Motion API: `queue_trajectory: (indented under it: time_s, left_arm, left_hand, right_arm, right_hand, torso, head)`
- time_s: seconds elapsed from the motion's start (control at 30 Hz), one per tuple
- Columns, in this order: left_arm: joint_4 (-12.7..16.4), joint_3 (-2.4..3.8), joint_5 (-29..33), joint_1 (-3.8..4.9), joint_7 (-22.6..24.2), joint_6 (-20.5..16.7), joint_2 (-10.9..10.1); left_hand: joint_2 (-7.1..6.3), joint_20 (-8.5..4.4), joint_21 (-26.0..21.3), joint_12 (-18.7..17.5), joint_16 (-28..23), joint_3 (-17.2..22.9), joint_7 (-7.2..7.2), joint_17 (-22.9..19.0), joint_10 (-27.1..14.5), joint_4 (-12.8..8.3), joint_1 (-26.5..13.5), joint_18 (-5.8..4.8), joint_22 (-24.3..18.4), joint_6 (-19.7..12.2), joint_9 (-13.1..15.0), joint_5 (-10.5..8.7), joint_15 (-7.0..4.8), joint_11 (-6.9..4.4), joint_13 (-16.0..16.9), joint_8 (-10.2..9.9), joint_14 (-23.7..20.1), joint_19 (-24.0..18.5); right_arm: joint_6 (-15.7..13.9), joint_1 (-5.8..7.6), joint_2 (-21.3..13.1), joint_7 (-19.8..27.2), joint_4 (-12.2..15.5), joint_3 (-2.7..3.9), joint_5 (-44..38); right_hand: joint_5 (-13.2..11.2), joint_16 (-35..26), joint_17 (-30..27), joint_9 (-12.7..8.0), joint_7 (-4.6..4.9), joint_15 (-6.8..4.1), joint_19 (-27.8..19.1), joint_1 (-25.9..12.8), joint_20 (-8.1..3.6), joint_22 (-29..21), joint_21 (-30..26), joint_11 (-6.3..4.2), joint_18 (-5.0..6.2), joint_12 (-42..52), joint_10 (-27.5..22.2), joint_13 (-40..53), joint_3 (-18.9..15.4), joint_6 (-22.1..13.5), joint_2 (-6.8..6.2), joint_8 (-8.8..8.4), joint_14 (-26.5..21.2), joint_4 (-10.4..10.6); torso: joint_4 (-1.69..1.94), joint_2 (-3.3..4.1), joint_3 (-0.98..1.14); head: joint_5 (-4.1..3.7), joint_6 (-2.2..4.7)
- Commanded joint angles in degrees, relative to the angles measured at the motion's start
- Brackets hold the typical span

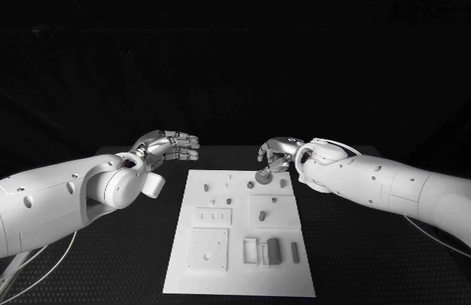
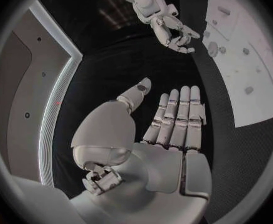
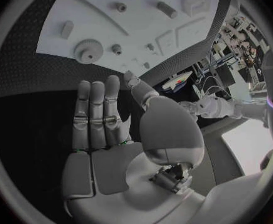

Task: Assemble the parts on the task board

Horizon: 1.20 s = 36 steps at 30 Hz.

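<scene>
Head view: the task board (image 1: 240, 233) lies mid-bench, parts on it, right hand (image 1: 280, 152) poised over the round part (image 1: 263, 177). Left wrist view: left hand (image 2: 173, 129) flat, fingers together, empty. Right wrist view: fingers (image 3: 93, 114) bent, holding nothing (reach step, likely); next comes closing on the gear-like part.

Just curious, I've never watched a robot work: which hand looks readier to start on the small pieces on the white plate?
Probably the right hand: it hangs over the white plate's far end beside a round toothed piece. The left hand is off the plate.
</scene>
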Motion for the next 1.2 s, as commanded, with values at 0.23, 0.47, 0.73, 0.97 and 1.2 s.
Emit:
queue_trajectory:
  time_s: [0.23,0.47,0.73,0.97,1.2]
  left_arm:
    - [0.04,0.02,-0.36,-0.03,0.73,1.07,0.47]
    - [-0.12,0.02,-0.33,-0.06,0.57,1.10,0.63]
    - [-0.50,0.02,-0.28,-0.06,0.31,1.43,0.62]
    - [-0.91,0.02,-0.10,-0.17,0.14,1.67,0.66]
    - [-0.80,0.02,-0.10,-0.17,0.09,1.63,0.50]
  left_hand:
    - [-0.13,0.29,-0.13,-0.31,-0.46,-0.16,0.35,-0.11,0.43,0.17,-0.29,-0.23,0.03,0.32,-0.17,0.27,0.30,0.14,-0.14,-0.27,-0.31,-0.24]
    - [-0.01,0.35,-0.17,-0.51,-0.65,-0.34,0.42,-0.10,0.54,0.30,-0.64,-0.25,0.07,0.36,-0.31,0.26,0.36,0.16,-0.25,-0.39,-0.33,-0.32]
    - [0.01,0.35,-0.18,-0.69,-0.76,-0.60,0.45,-0.07,0.59,0.35,-1.06,-0.23,0.12,0.36,-0.43,0.20,0.37,0.18,-0.33,-0.50,-0.28,-0.34]
    - [0.03,0.36,-0.18,-0.82,-0.82,-0.74,0.47,-0.04,0.60,0.37,-1.27,-0.22,0.16,0.35,-0.49,0.18,0.37,0.19,-0.37,-0.57,-0.24,-0.34]
    - [0.05,0.35,-0.17,-0.88,-0.85,-0.79,0.48,-0.02,0.62,0.36,-1.34,-0.20,0.17,0.34,-0.53,0.17,0.36,0.19,-0.39,-0.60,-0.21,-0.34]
  right_arm:
    - [0.82,-0.78,1.65,-2.21,-0.74,0.06,-5.22]
    - [1.45,-1.21,2.09,-2.42,-1.00,0.07,-5.80]
    - [1.98,-1.71,2.28,-2.89,-1.55,0.07,-6.39]
    - [2.24,-1.82,2.43,-3.05,-1.38,0.07,-6.81]
    - [2.52,-2.05,2.55,-3.28,-1.63,0.07,-7.24]
  right_hand:
    - [-0.08,15.55,7.52,0.30,0.53,-0.02,1.22,-0.77,-2.98,1.73,13.35,0.69,0.33,19.37,-6.85,16.02,1.19,0.66,0.30,-1.66,-0.21,0.18]
    - [-0.05,16.94,7.48,0.26,0.69,0.20,1.13,-1.05,-3.21,1.69,15.15,0.90,0.33,20.77,-6.59,16.67,1.68,0.03,0.29,-2.30,0.00,0.19]
    - [-0.04,19.24,7.48,0.33,0.91,0.37,1.30,-1.53,-3.79,1.60,17.75,1.12,0.33,22.85,-6.37,17.57,2.35,0.37,0.47,-2.61,0.36,0.17]
    - [-0.04,19.98,7.29,0.43,0.88,0.36,1.24,-1.69,-3.99,1.54,18.66,1.10,0.33,23.43,-6.34,17.71,2.65,0.66,0.43,-2.66,0.37,0.17]
    - [-0.04,20.68,7.05,0.63,0.72,0.22,1.32,-1.80,-4.19,1.50,19.52,0.95,0.33,23.96,-6.11,17.76,2.94,1.29,0.63,-2.51,0.49,0.16]
  torso:
    - [1.29,2.03,-0.31]
    - [1.87,2.92,-0.53]
    - [2.35,3.69,-0.85]
    - [2.38,4.28,-0.95]
    - [2.64,4.79,-0.94]
  head:
    - [-0.96,0.13]
    - [-1.30,-0.25]
    - [-2.13,-0.41]
    - [-2.33,-0.11]
    - [-2.29,0.03]
